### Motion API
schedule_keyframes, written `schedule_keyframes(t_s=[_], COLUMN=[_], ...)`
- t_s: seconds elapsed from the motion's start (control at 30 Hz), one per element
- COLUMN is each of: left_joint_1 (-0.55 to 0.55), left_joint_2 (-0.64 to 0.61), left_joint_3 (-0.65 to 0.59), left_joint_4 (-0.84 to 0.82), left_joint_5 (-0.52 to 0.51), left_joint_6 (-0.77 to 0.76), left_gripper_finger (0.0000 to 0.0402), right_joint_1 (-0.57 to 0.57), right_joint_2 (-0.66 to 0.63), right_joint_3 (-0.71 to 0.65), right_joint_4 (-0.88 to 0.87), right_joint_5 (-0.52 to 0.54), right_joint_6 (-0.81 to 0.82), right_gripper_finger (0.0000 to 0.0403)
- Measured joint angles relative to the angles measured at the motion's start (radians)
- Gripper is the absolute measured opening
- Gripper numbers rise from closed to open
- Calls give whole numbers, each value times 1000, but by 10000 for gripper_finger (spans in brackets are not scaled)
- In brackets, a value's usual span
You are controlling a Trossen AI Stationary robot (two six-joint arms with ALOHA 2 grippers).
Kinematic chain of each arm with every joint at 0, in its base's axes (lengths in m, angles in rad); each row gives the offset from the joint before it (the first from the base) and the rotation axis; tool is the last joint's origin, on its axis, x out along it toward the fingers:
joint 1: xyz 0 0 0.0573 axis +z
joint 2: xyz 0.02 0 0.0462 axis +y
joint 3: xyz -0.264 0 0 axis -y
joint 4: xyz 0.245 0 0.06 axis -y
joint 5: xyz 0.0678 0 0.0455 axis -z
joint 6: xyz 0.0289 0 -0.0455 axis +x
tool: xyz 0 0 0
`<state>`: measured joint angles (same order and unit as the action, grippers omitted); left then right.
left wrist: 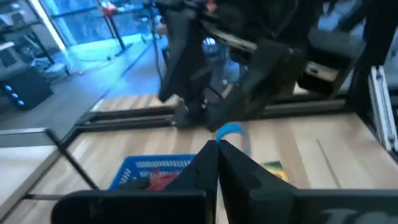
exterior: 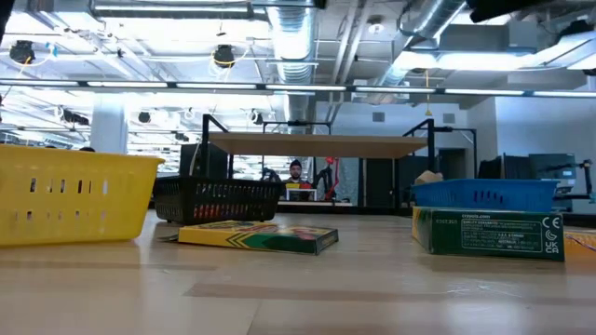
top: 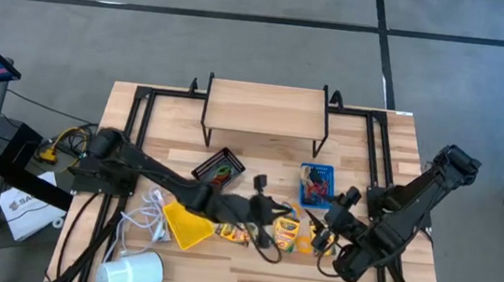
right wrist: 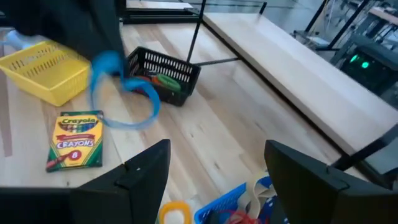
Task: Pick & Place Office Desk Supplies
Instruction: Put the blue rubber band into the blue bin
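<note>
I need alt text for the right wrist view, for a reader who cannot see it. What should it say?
A blue rubber band hangs blurred from the dark left gripper above the wooden table, between a yellow bin and a black bin. A Crayola crayon box lies flat nearby. The right gripper is open in the foreground.

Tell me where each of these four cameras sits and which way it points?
High: overhead, straight down on the table; both arms show.
Low: table height, level across; no arm shows.
Left wrist: past the shut left gripper pinching a blue rubber band.
Right wrist: past the open right gripper.
Both wrist views share that band.
</note>
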<state>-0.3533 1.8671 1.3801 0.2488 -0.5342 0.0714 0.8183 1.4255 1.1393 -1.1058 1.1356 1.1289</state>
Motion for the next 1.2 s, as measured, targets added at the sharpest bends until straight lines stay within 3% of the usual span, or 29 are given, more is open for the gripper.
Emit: schedule_keyframes(t_s=[0.17, 0.5, 0.97, 1.07, 1.17, 1.2], left_joint_1=[29, 48, 31, 30, 31, 31], left_joint_2=[-36, -37, -37, -37, -37, -37], left_joint_3=[-104, -105, -105, -105, -105, -105], left_joint_4=[189, 204, 255, 247, 246, 246], left_joint_5=[114, 116, 130, 168, 176, 176], left_joint_6=[0, 26, 29, 26, 27, 28], left_gripper_finger=[0, 0, 0, 3, 18, 25], right_joint_1=[0, -2, -56, -69, -76, -75], right_joint_2=[-1, -1, -1, -1, -1, -1], right_joint_3=[0, 0, 0, 0, 0, 0], right_joint_4=[81, 355, 406, 417, 417, 418], right_joint_5=[3, -49, -75, -80, -88, -86], right_joint_6=[-76, -345, -400, -425, -486, -504], right_gripper_finger=[258, 258, 251, 187, 49, 27])
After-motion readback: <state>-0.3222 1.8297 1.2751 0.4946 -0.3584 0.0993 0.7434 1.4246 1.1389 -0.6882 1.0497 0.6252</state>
